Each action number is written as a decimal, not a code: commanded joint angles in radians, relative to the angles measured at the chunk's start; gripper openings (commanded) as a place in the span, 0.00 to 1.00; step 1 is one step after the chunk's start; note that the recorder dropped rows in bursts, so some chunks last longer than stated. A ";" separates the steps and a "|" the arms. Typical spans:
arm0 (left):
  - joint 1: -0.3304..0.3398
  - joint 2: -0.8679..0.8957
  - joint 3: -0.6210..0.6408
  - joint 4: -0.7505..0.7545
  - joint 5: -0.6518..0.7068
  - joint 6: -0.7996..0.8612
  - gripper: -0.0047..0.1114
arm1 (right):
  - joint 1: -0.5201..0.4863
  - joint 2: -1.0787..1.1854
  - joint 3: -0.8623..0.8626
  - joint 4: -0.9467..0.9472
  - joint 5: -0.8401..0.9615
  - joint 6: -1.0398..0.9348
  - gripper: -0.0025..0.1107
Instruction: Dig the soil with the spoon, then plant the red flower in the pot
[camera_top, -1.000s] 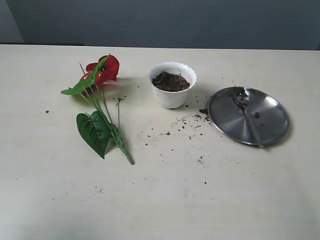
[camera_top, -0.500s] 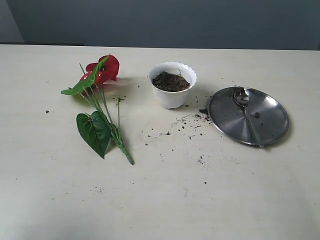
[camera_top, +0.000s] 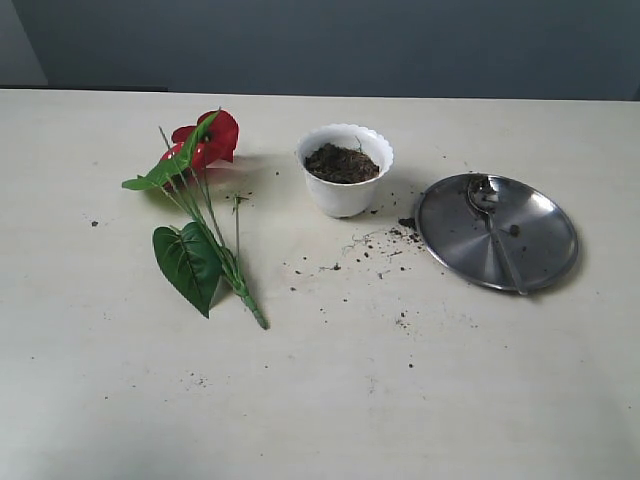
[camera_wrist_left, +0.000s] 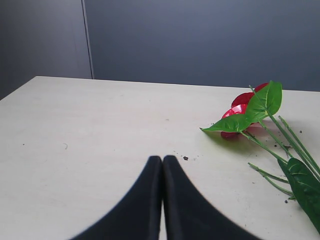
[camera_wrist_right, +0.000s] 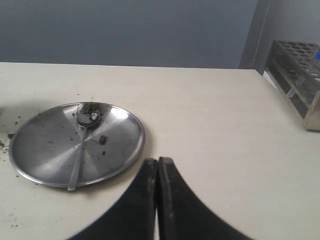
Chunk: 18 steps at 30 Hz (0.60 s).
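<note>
The white scalloped pot (camera_top: 345, 170) stands at the table's middle back, filled with dark soil (camera_top: 341, 163). The red flower (camera_top: 207, 139) lies flat on the table to the left of the pot, stems and big green leaf (camera_top: 187, 265) trailing toward the front; the left wrist view shows its blooms (camera_wrist_left: 243, 110). The spoon (camera_top: 492, 227) (camera_wrist_right: 82, 135) lies on the round steel plate (camera_top: 540, 245) (camera_wrist_right: 120, 145) at the right. My left gripper (camera_wrist_left: 162, 159) is shut and empty, clear of the flower. My right gripper (camera_wrist_right: 158, 161) is shut and empty, beside the plate. Neither arm shows in the exterior view.
Loose soil crumbs (camera_top: 385, 245) are scattered between the pot and the plate. A test-tube rack (camera_wrist_right: 295, 80) stands at the table's edge in the right wrist view. A dark wall runs behind the table.
</note>
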<state>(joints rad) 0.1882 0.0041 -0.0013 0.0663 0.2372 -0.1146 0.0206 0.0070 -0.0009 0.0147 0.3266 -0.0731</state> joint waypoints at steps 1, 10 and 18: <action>0.001 -0.004 0.001 0.001 -0.005 -0.007 0.05 | -0.021 -0.007 0.001 0.002 -0.001 -0.006 0.02; 0.001 -0.004 0.001 0.001 -0.005 -0.007 0.05 | -0.033 -0.007 0.001 0.002 -0.001 -0.006 0.02; 0.001 -0.004 0.001 0.001 -0.005 -0.007 0.05 | -0.032 -0.007 0.001 0.002 -0.003 -0.006 0.02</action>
<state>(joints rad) 0.1882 0.0041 -0.0013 0.0663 0.2372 -0.1146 -0.0062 0.0062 -0.0009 0.0169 0.3290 -0.0757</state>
